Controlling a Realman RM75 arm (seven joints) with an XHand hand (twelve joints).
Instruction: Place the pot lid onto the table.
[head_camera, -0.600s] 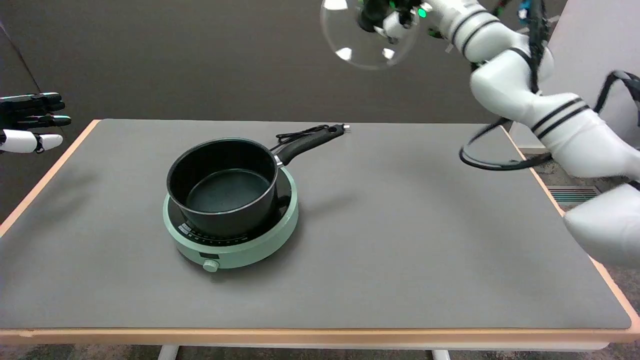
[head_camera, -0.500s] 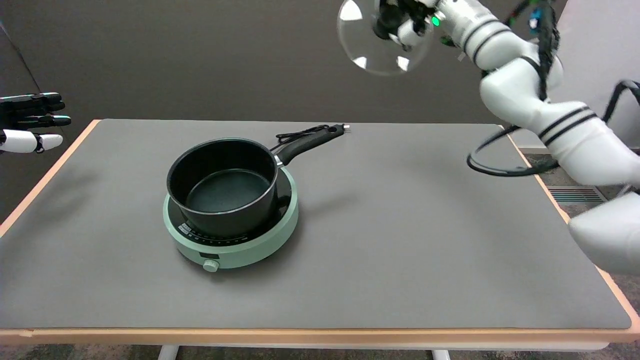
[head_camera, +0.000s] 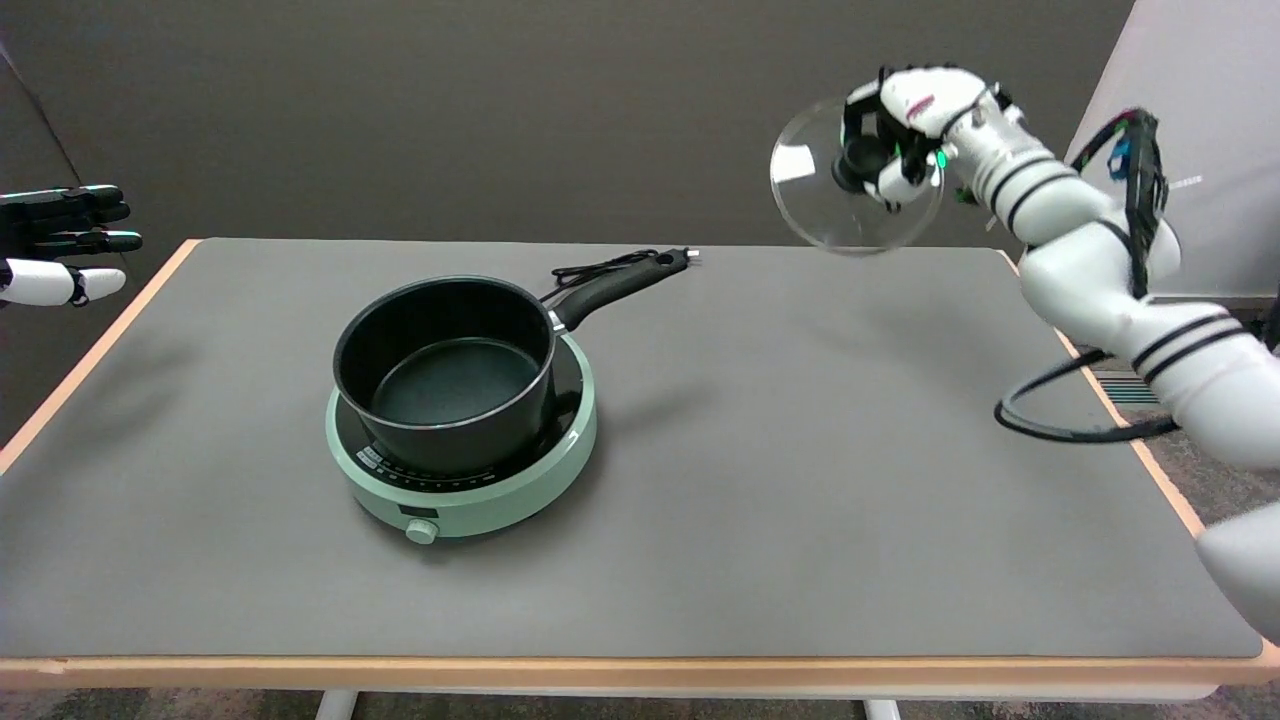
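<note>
While the glass pot lid (head_camera: 856, 205) is carried in the air, tilted almost on edge above the table's far right corner, its black knob (head_camera: 862, 163) is gripped by the right hand (head_camera: 900, 135), the fingers wrapped closed around it. The lid's clear disc is turned toward the camera, and the dark wall behind is seen through it. No part of the lid is touching the table (head_camera: 800, 480); its lower rim is seen against the far edge of the grey surface. The white right arm (head_camera: 1090, 270) is stretched in from the right side, a black cable (head_camera: 1060, 420) looped beneath it past the table's right edge, and a green light is seen at the wrist.

Left of the table's middle, a black saucepan (head_camera: 445, 375) is seated on a pale green induction hob (head_camera: 470, 470), uncovered, its dark inside plainly seen. The pan's long black handle (head_camera: 610, 285) is pointed toward the far edge, and beside it a black power cord (head_camera: 600, 268) is laid, ending in a plug near that edge. A round dial (head_camera: 421, 531) is set in the hob's front, toward the near edge. The lid and the saucepan are well apart. Past the far left corner, the idle left hand (head_camera: 60, 245) is held in the air, off the table.
</note>
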